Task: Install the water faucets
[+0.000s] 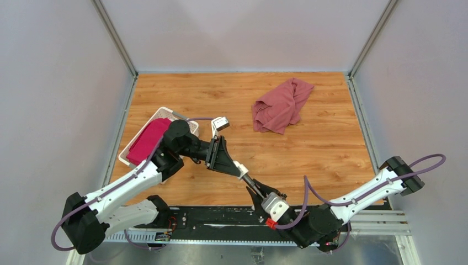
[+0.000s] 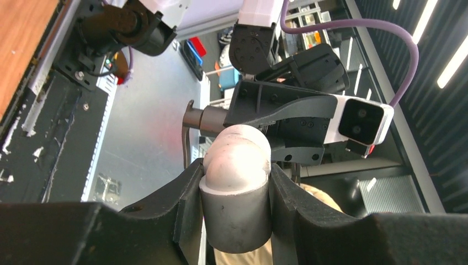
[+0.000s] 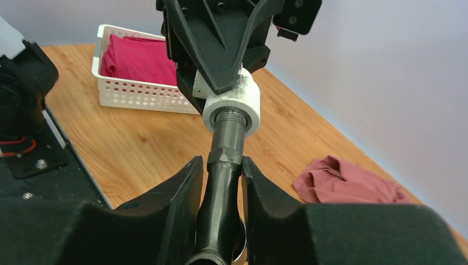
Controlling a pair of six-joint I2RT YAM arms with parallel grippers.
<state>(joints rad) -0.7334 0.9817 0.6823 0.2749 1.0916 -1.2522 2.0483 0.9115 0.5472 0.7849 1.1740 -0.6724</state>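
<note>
The white basket [image 3: 138, 95] sits at nine o'clock on the table [image 1: 320, 160]; the left gripper [image 2: 234, 174] is clamped around the white fitting [image 3: 243, 105]; near six o'clock the dark tap [image 3: 226, 138] has its threaded end in the fitting's mouth and is pinched by the right gripper [image 3: 222, 168]; the red cloth [image 1: 281, 105] lies at one o'clock.

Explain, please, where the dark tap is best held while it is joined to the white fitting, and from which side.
Grip the dark tap on its body below the collar, coming from its rear end, as the right hand does. Its threaded end sits in the white fitting, which the left hand clamps, so a lower grip probably keeps the thread free.
</note>
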